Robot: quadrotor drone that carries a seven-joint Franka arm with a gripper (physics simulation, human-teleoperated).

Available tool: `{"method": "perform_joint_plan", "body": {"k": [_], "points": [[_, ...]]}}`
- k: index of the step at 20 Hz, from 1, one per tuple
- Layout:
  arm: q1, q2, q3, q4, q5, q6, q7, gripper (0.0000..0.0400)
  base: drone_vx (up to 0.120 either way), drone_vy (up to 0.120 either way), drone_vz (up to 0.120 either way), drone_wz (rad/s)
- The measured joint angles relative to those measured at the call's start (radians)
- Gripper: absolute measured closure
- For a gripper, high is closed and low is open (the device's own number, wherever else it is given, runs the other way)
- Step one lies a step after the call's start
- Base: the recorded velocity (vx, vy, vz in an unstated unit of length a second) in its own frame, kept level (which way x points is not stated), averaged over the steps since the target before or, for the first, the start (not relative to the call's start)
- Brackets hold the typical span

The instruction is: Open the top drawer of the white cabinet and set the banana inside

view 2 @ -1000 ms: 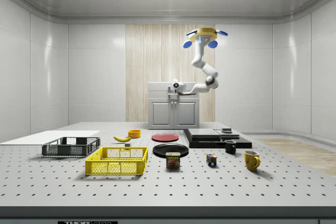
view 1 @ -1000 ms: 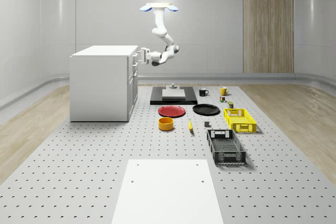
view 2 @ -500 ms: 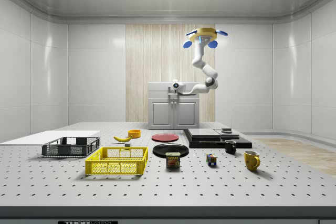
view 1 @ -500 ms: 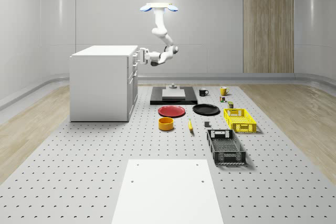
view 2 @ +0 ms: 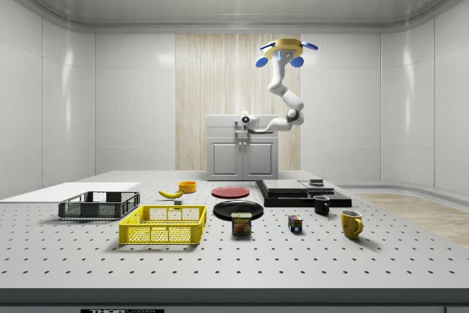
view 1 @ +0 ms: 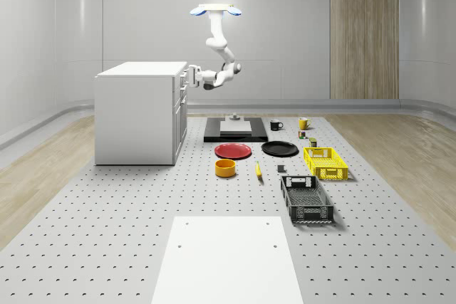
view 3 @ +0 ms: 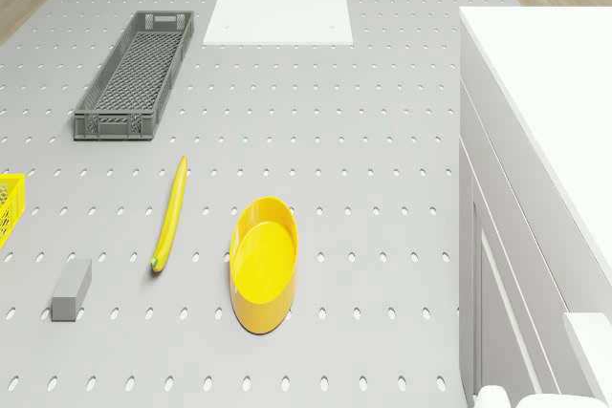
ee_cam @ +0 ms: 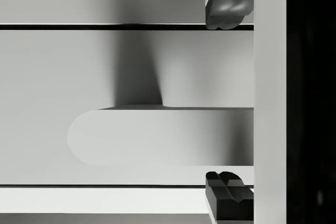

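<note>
Hovering drone [view 1: 216,11] beside white cabinet [view 1: 139,112]; end effector [ee_cam: 229,98] spread astride top-drawer handle [ee_cam: 163,136], bar's long axis crossing the finger gap; banana [view 1: 258,169] on tabletop [view 1: 107,211], well apart below.

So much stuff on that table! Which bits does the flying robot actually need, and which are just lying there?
Needed: cabinet, its top drawer handle, banana, hand.

Lying about: yellow bowl, red plate, black plate, yellow crate, grey crate, mugs, can.
</note>
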Motion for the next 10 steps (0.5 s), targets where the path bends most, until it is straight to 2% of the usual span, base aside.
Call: {"method": "perform_joint_plan", "body": {"k": [10], "points": [[-0.037, 0.043, 0.009, 0.025, 0.017, -0.040, -0.015, 0.0000, 0.000, 0.000, 0.000, 0.000]]}}
